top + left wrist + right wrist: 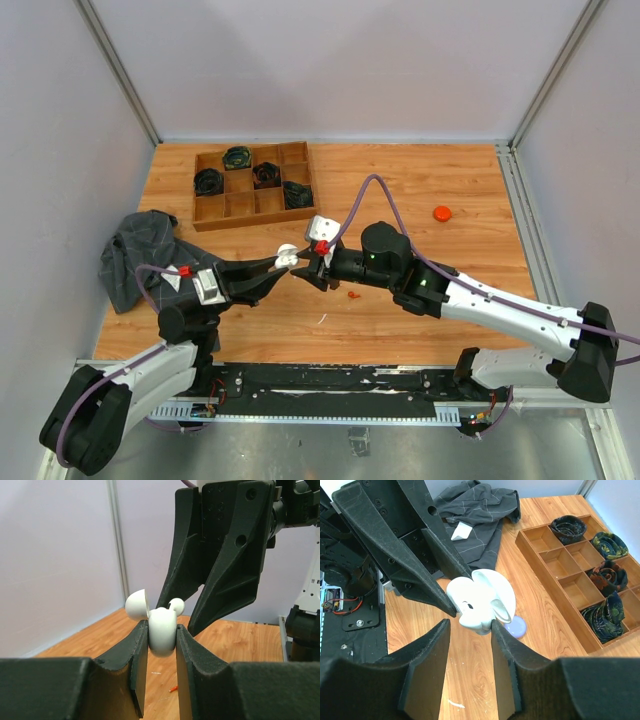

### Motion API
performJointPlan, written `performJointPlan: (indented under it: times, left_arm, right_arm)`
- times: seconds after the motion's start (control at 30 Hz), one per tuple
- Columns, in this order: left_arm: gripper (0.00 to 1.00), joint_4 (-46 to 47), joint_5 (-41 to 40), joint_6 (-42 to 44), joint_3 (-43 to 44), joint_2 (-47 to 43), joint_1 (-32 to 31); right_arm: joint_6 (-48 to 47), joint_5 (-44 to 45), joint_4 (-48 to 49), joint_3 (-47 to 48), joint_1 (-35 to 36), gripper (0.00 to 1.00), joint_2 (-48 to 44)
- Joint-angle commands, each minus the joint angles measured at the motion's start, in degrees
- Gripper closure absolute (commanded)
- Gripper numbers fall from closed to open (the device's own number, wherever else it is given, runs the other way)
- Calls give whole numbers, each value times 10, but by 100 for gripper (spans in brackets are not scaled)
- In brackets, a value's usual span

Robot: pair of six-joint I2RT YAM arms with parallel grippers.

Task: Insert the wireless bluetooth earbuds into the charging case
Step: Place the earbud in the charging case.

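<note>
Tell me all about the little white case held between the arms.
The case is a small, glossy white pebble-shaped shell, plastic by its look. Its hinged lid stands open. The left gripper clamps its body on both sides, holding it in the air above the table. A small white rounded piece sits at its open top. The right gripper has its tips right by it; whether they touch is unclear.
</note>
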Motion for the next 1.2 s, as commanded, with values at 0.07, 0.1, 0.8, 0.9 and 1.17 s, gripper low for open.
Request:
performJointPlan:
  times: [0.07, 0.1, 0.8, 0.9, 1.17]
  left_arm:
    - [100, 77, -8, 16, -19, -4, 2]
    - [100, 77, -7, 17, -20, -5, 2]
    - [100, 72, 7, 19, -22, -21, 2]
    - [100, 75, 8, 17, -22, -21, 2]
    - [100, 79, 23, 12, -19, -20, 2]
  right_arm:
    - [16, -60, -27, 0, 13, 61, -8]
    - [16, -60, -25, -2, 13, 60, -9]
    - [-2, -36, 3, -51, 13, 53, -54]
    - [-5, -38, 17, -64, 13, 55, -68]
    - [-19, -68, 59, -78, 13, 55, -79]
